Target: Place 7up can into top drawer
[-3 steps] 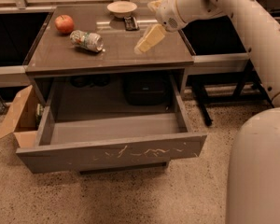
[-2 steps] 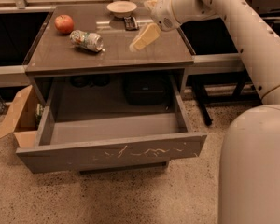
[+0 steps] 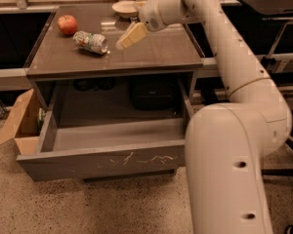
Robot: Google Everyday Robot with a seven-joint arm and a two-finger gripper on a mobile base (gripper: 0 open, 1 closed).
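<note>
The 7up can (image 3: 91, 42), silvery with a green label and dented, lies on its side on the brown cabinet top (image 3: 151, 52), right of a red apple. The top drawer (image 3: 112, 150) is pulled open below; its grey scratched front panel faces me and its inside shows dark things at the back. My gripper (image 3: 123, 41) hangs above the cabinet top a short way right of the can, apart from it, with pale fingers pointing down-left. It holds nothing that I can see.
A red apple (image 3: 67, 24) sits at the back left of the top. A small bowl (image 3: 124, 7) sits at the back centre. A brown cardboard box (image 3: 18, 126) stands on the floor left of the drawer. My arm's large white links fill the right side.
My gripper has moved left across the cabinet top toward the can. The can, apple and drawer have kept their places.
</note>
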